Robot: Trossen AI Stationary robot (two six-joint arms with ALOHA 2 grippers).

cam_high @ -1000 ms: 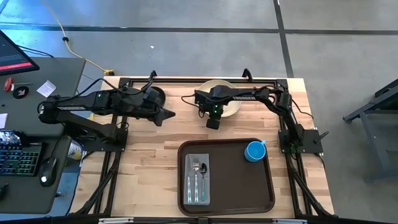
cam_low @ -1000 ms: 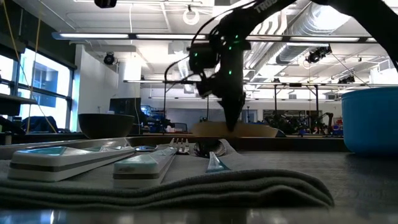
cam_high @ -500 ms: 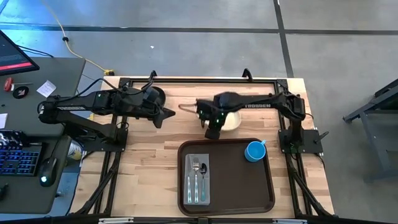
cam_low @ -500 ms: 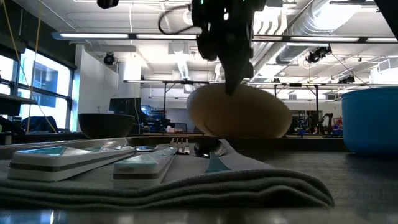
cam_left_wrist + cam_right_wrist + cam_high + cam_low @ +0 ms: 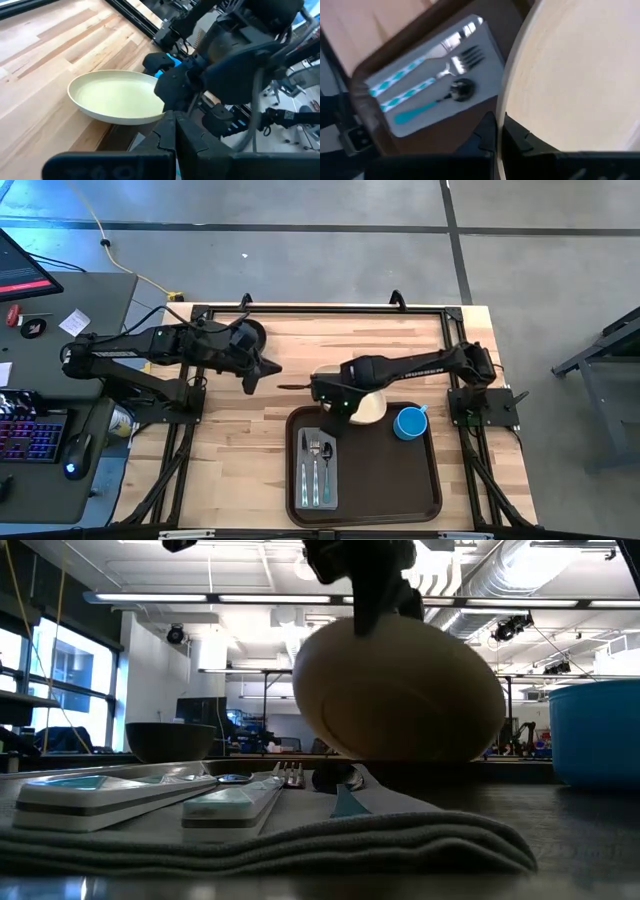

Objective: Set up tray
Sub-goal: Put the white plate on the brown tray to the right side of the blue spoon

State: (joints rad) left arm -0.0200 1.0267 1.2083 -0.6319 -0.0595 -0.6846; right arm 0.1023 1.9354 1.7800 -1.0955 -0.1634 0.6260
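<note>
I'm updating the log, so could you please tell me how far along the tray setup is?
Done: napkin with fork and spoon, and blue cup, sit on the tray. In hand: the right end effector holds the plate over the tray's far edge. Left: setting it down. The left end effector waits aside.

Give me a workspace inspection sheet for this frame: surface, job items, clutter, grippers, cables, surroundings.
Surface: light wooden table, bare on the left.
Job's things: dark brown rectangular tray holds a grey folded napkin with fork and spoon, and a blue cup; cream round plate carried over the tray's far rim.
Clutter: black bowl at the table's far left.
Grippers: right gripper shut on the plate; left gripper shut, empty.
Cables: yellow cable on the floor.
Surroundings: desk with keyboard.
</note>
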